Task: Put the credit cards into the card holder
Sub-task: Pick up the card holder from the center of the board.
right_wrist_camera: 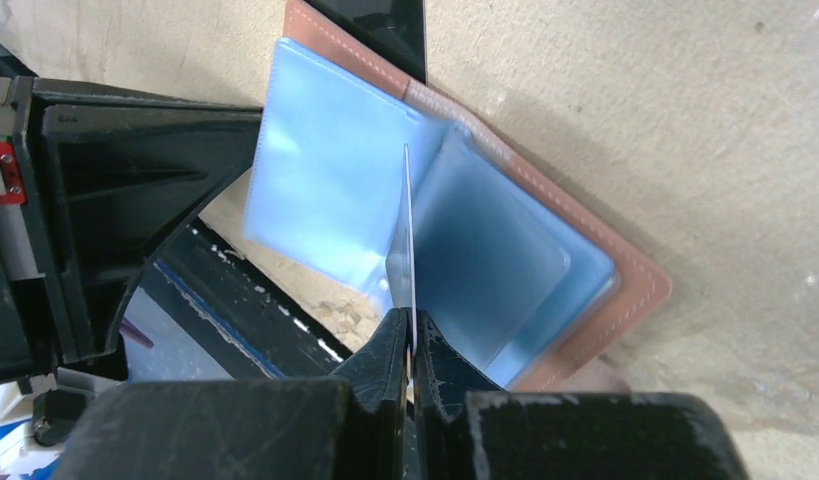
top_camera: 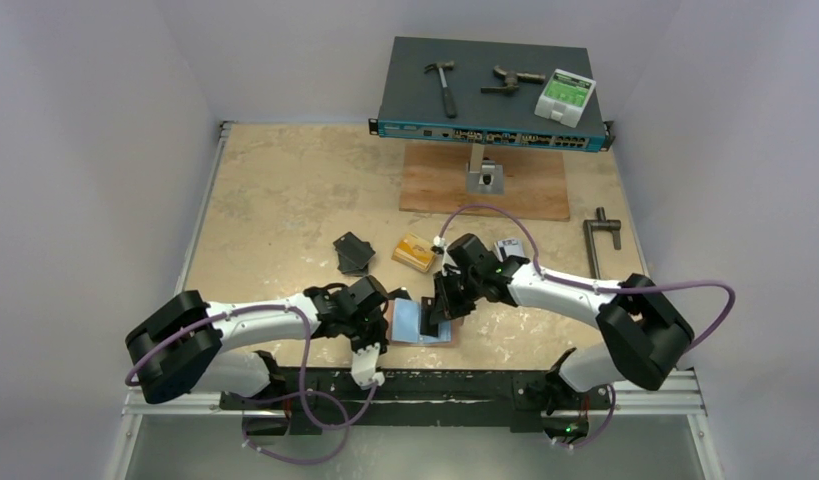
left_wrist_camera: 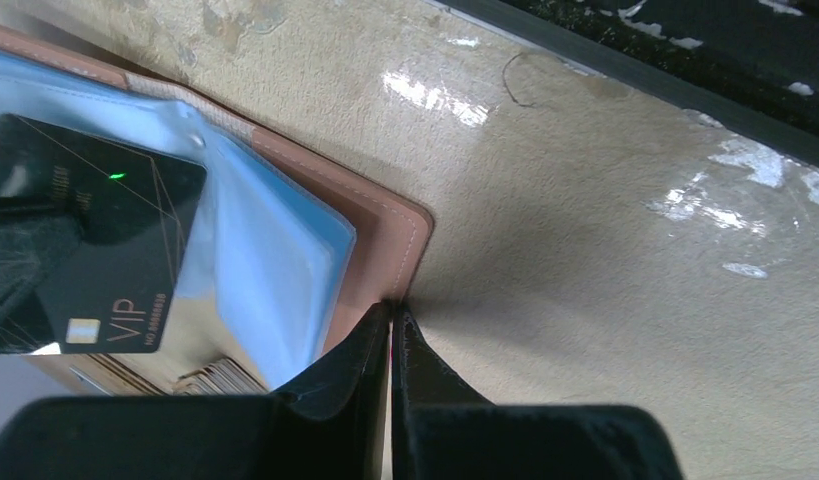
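The card holder [top_camera: 437, 338] lies open near the table's front edge, its pink cover [left_wrist_camera: 390, 225] under blue plastic sleeves [right_wrist_camera: 330, 170]. My left gripper [left_wrist_camera: 390, 312] is shut on the cover's edge [top_camera: 385, 330]. My right gripper [right_wrist_camera: 410, 322] is shut on a black credit card marked VIP [left_wrist_camera: 95, 240]. In the right wrist view the card [right_wrist_camera: 407, 235] shows edge-on, standing on the sleeves at the fold. A black card stack [top_camera: 353, 252], an orange-gold stack [top_camera: 415, 252] and a silver-grey card [top_camera: 507, 246] lie farther back.
A network switch [top_camera: 490, 125] on a stand carries a hammer [top_camera: 443, 85], a metal tool [top_camera: 510, 80] and a green-white box [top_camera: 565, 95]. Beneath it lies a wooden board [top_camera: 530, 185]. A metal T-handle [top_camera: 600, 240] rests at the right. A black rail [left_wrist_camera: 685, 70] borders the front edge.
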Robot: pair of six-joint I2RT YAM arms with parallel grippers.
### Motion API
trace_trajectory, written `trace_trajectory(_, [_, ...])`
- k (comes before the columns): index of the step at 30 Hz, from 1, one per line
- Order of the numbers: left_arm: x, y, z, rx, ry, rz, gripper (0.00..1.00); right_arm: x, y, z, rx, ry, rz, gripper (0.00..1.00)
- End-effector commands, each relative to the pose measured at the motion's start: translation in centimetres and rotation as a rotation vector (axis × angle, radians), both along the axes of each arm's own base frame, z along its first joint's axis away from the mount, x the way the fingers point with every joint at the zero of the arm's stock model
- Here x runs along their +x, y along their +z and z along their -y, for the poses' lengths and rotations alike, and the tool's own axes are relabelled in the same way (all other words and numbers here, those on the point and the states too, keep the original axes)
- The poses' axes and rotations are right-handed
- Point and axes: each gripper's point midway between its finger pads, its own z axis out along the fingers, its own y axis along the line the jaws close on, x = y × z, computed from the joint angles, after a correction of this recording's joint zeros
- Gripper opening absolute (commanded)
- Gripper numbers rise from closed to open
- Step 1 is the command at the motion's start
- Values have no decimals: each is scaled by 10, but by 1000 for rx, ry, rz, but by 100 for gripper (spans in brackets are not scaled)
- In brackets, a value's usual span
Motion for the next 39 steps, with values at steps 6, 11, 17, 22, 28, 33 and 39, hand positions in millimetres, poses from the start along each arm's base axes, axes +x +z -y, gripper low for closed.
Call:
trace_trajectory(6, [-7,-5,-16,49,114,-56,2,1,18,11,28,-118,44,0])
trace_trajectory(11, [-8,-2,-16,46,128,-58,2,10,36,2,85,-101,112,0])
trace_trajectory(17, [-10,-1,-13,34,136,-66,2,-8,29,-14,166,-9,17,0])
trace_trajectory(22, [-11,1,-8,21,133,-62,2,-12,19,-15,180,-26,-9,0])
trace_trajectory(28, [-7,5,-5,1,167,-56,2,-9,20,-24,218,18,8,0])
trace_trajectory(33, [-3,18,-9,-8,235,-53,2,-3,4,-30,196,38,-5,0])
trace_trajectory(39, [11,50,-18,-56,352,-43,3,-2,-17,-21,96,15,12,0])
